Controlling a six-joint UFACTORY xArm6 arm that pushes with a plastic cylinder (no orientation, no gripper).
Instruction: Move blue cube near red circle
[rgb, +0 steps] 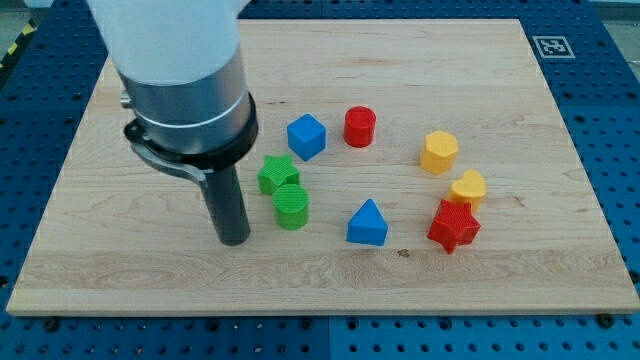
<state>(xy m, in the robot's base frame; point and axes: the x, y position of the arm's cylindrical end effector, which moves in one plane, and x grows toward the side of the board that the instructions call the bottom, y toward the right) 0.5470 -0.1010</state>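
Observation:
The blue cube (306, 136) sits on the wooden board (520, 270) near the middle, just left of the red circle (360, 127), with a small gap between them. My tip (234, 240) rests on the board at the view's lower left, well below and left of the blue cube. It is left of the green cylinder (291, 207) and touches no block.
A green star (278, 175) lies just above the green cylinder. A blue triangle (367, 223) sits at lower middle. A red star (453, 225), a yellow heart (467, 187) and a yellow hexagon (439, 152) stand at the right.

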